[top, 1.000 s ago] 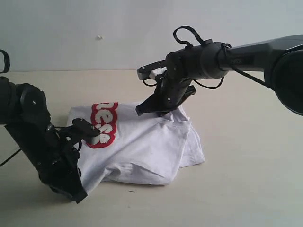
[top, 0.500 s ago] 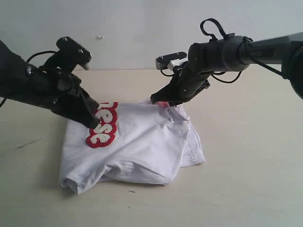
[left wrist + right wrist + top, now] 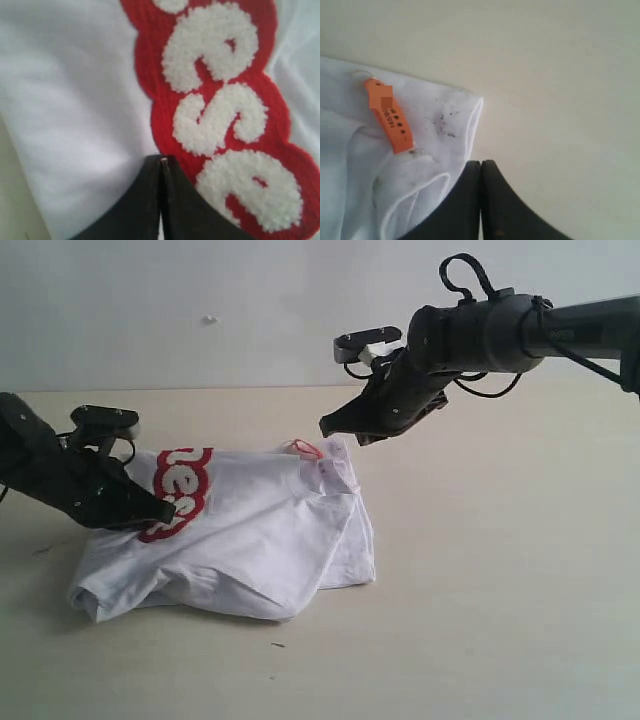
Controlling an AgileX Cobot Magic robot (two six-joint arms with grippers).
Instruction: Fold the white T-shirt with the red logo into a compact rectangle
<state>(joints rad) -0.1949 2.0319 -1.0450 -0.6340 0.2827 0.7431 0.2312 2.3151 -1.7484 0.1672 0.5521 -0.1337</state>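
- Exterior view: the white T-shirt (image 3: 250, 540) lies in a rumpled, partly folded heap on the tabletop (image 3: 500, 600), left of the middle. The red logo (image 3: 180, 490) faces up at its left end and the orange neck tag (image 3: 305, 449) sits at its far edge.
- The left claw (image 3: 166, 512) lies low on the cloth at the logo. The right claw (image 3: 329, 427) hangs in the air, just beyond the tag and to its right, touching nothing.
- Left wrist view: the claw's fingers are pressed flat together, tips on white cloth just beside the logo's red outline. No fold shows between them, so I cannot tell whether any fabric is pinched.
- Right wrist view: this claw is closed too and empty. The collar corner, the tag and some dark specks (image 3: 444, 120) lie near its tips.
- Step, as I judge it: the shirt is being squared up between folds and is far from a compact rectangle. Next, a claw must open, take a loose edge cleanly and carry it across without dragging the heap.
- Against half a second ago: the left arm has dropped lower, the whole shirt has slid left, and fewer logo letters show. The right claw, then at the collar, has lifted clear.
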